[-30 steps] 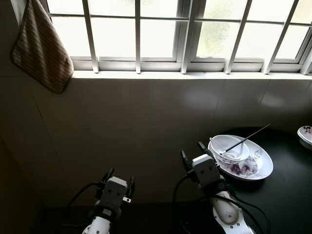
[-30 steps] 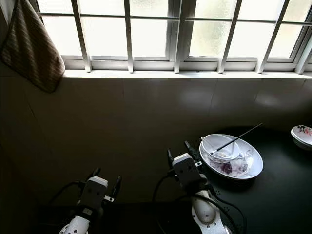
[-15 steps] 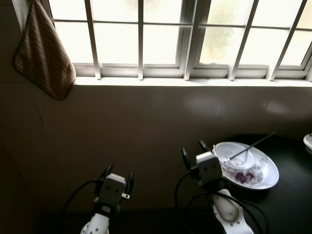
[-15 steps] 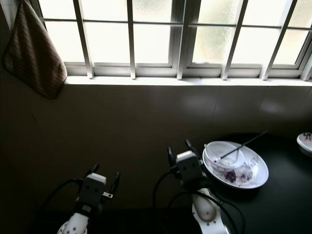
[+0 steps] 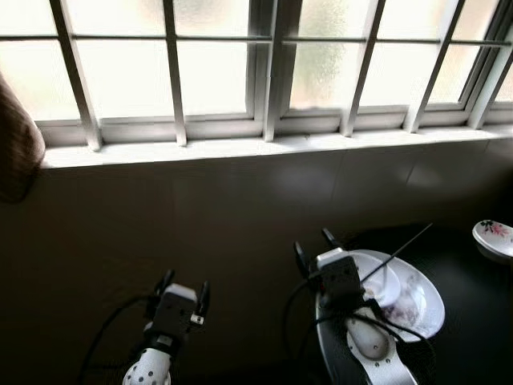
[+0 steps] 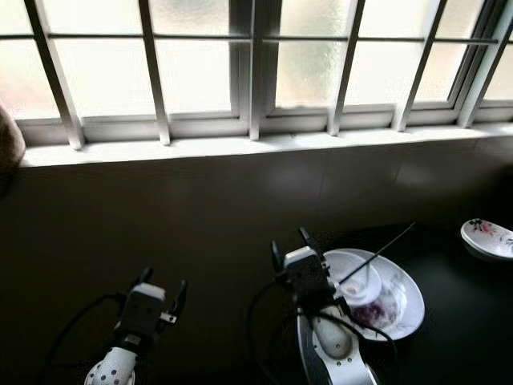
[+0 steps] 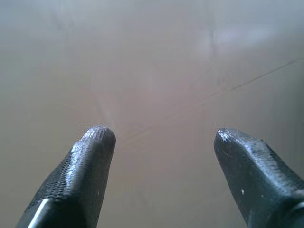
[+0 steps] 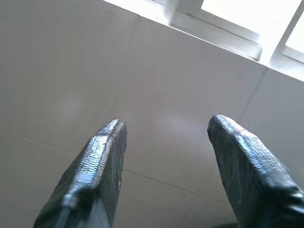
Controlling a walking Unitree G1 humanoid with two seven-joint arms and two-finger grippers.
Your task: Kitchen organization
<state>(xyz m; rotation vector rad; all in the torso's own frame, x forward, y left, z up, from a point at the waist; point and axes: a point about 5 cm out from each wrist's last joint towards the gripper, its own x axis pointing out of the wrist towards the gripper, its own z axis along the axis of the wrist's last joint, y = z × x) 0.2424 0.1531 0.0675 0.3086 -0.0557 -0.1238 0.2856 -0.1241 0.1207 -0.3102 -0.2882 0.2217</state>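
White china sits at our right on the black table [image 5: 473,321]: a plate [image 5: 421,301] with a small bowl [image 5: 383,282] in it and a thin stick [image 5: 401,247] leaning out across the rim. A second dish [image 5: 494,236] lies further right, well apart. Since a second ago our head view has swung rightward: the hanging cloth [image 5: 18,144] has slid to the left edge and the far dish has come further in. That is our turning, not the crockery moving, and we judge we are squaring up to the dishes before any reach.

From the right eye, our right pincer [image 6: 292,244] hovers just beside the plate's near rim, while our left pincer [image 6: 160,286] hangs over shadow, well apart from the china. A barred window [image 6: 248,64] and pale sill [image 6: 240,144] top a dim tiled wall [image 6: 200,208].

At the left wrist, our fingers [image 7: 88,161] are spread with nothing between them, facing bare wall.

At the right wrist, our fingers [image 8: 102,156] are likewise parted and empty, aimed at wall below the window frame.
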